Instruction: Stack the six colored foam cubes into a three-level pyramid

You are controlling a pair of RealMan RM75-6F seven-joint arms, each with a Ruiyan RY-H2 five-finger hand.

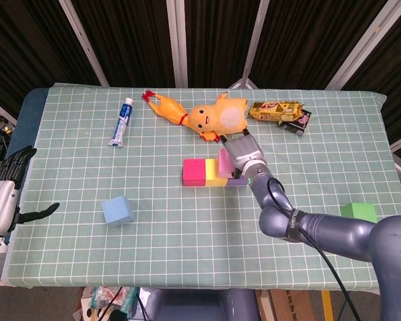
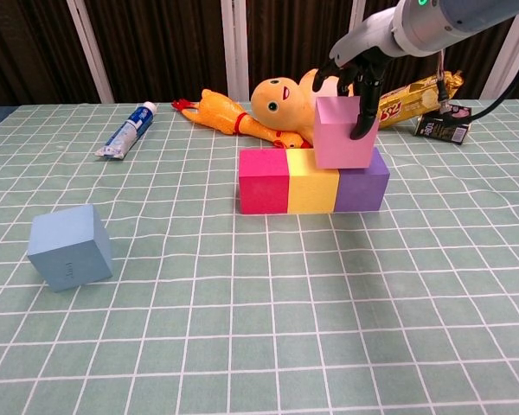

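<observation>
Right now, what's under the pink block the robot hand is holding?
The pink block sits over the seam between the yellow block and the purple block, gripped by the right robot hand. Whether it rests fully on them can't be seen.

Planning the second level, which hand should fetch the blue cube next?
Probably the left. The left hand is open at the table's left edge, nearer the blue cube. The right hand holds the pink cube on the base row.
</observation>
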